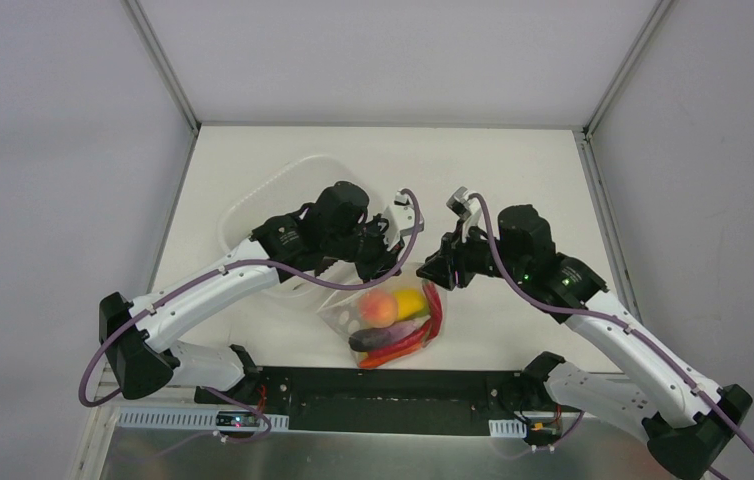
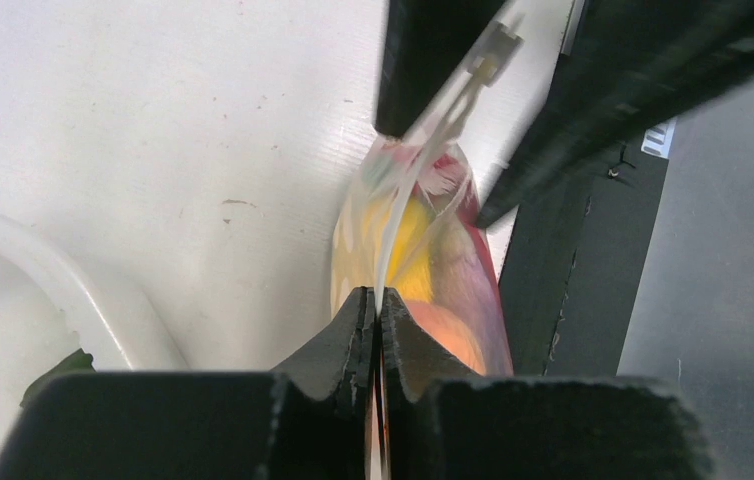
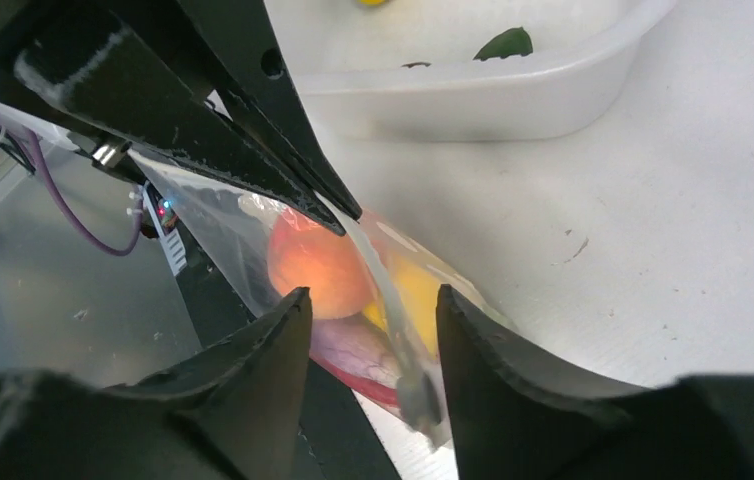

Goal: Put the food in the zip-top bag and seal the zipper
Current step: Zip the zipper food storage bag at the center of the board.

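The zip-top bag [image 1: 391, 322] lies near the table's front edge. It holds the food: an orange peach [image 3: 318, 262], a yellow piece [image 3: 418, 290], a dark purple piece [image 1: 378, 338] and red chilies [image 1: 431, 318]. My left gripper [image 1: 393, 264] is shut on the zipper [image 2: 423, 170] at the bag's top edge, which it holds lifted; the closed jaws show in the left wrist view [image 2: 380, 308]. My right gripper [image 1: 432, 272] is open, and its jaws straddle the same strip [image 3: 393, 300] a little further along, in the right wrist view [image 3: 373, 300].
A white oval tub [image 1: 271, 215] stands behind the left arm; a green piece [image 3: 503, 42] lies in it. The black base rail [image 1: 393, 385] runs just in front of the bag.
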Robot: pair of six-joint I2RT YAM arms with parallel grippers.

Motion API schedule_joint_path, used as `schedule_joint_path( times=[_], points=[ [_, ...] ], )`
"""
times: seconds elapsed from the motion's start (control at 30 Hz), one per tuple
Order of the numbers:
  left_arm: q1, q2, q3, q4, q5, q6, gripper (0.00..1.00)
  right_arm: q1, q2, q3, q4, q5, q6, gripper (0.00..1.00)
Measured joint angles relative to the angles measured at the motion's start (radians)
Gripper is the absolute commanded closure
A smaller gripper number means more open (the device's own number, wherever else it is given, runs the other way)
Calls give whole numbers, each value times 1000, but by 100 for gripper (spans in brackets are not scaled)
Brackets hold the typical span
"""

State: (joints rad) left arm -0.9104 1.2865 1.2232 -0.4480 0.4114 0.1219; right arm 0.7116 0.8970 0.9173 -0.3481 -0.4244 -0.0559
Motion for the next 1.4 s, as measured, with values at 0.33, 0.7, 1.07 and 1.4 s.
schedule_joint_path(
  times=[0.33, 0.7, 1.07, 1.4],
  points=[
    [0, -4, -5, 3, 11, 31, 100, -90, -62, -11, -42, -71, -44, 31],
    [9, -5, -5, 2, 57, 54, 100, -124, -174, -242, 117, -131, -72, 44],
    [16, -11, -13, 3, 79, 54, 100, -125, -214, -425, 428, -134, -69, 76],
    [21, -27, -25, 2, 76, 53, 100, -125, -244, -466, 528, -113, -66, 82]
  ],
)
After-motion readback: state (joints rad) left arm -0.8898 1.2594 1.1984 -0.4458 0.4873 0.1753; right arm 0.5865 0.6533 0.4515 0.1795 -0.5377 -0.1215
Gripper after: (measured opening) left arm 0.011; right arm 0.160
